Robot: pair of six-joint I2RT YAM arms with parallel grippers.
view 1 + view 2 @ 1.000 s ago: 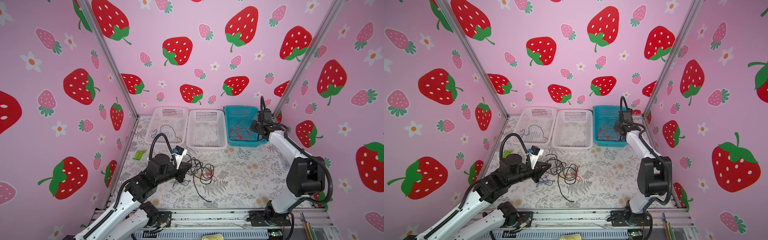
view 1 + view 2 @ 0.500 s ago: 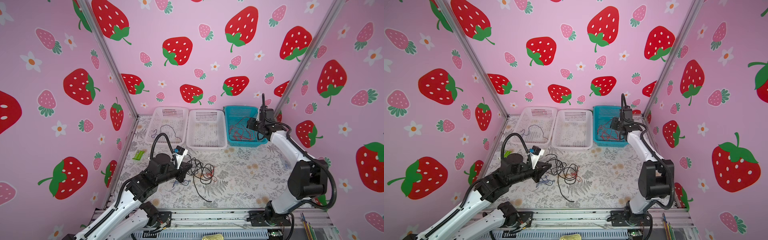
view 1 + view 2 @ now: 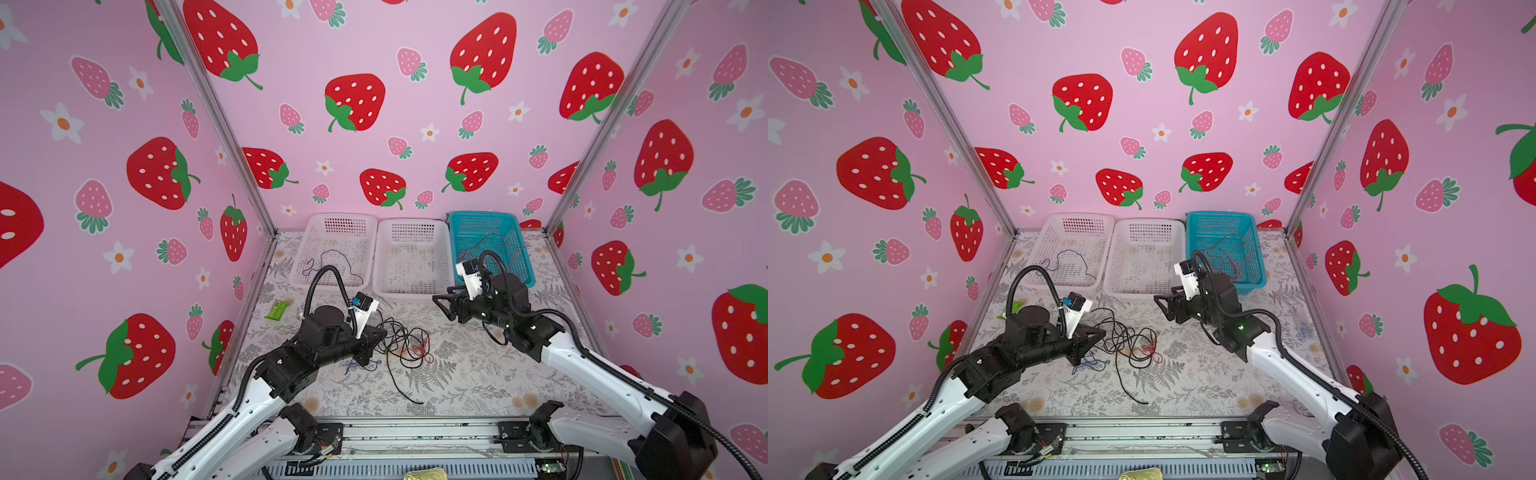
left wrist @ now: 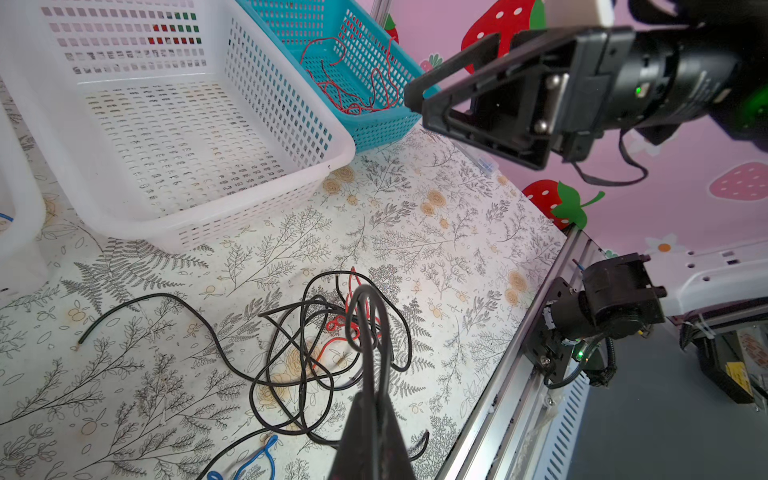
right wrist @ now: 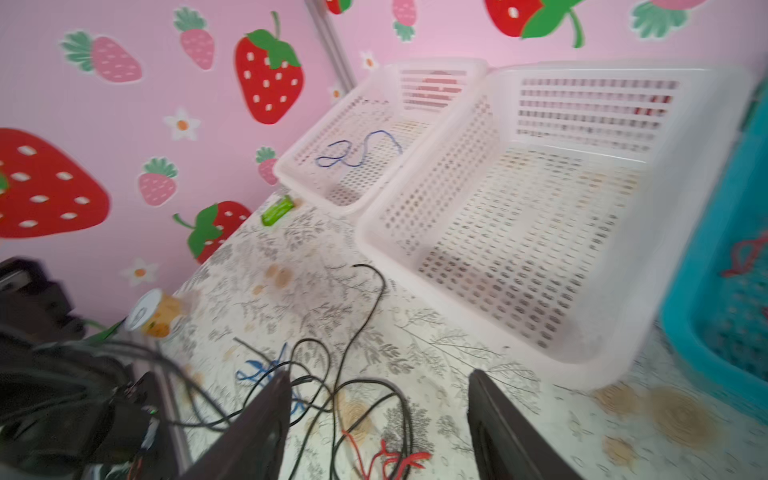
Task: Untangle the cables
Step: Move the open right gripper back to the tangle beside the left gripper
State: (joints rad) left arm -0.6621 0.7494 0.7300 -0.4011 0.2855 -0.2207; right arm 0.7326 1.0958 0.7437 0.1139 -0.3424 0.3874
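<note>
The knot of thin black, red and blue cables [image 3: 402, 341] [image 3: 1128, 337] lies in a loose heap on the grey fern-printed table cover [image 3: 478, 374], left of centre in both top views. One long black tail runs out of it toward the front rail, and that tail is its clearest long axis. The left gripper [image 3: 376, 337] [image 4: 369, 390] sits at the heap's left edge, clenched on a black strand. In the left wrist view that strand rises in a loop from the pinched tips while the rest stays slack on the cover. The right gripper [image 3: 440, 301] [image 5: 378, 376] hangs clear above the cover in front of the empty white perforated plastic basket [image 3: 411, 293], its jaws spread and holding nothing. From those jaws the heap lies ahead and lower, toward the left arm, with the red strands [image 5: 390, 455] nearest. The left arm is thus the anchor, and my guess is that the right must descend and reach across for a free strand. Farther out, a red cable [image 3: 494, 249] lies in the teal plastic basket [image 3: 478, 220], and a blue cable [image 3: 332, 262] lies in the second white basket [image 3: 340, 217].
</note>
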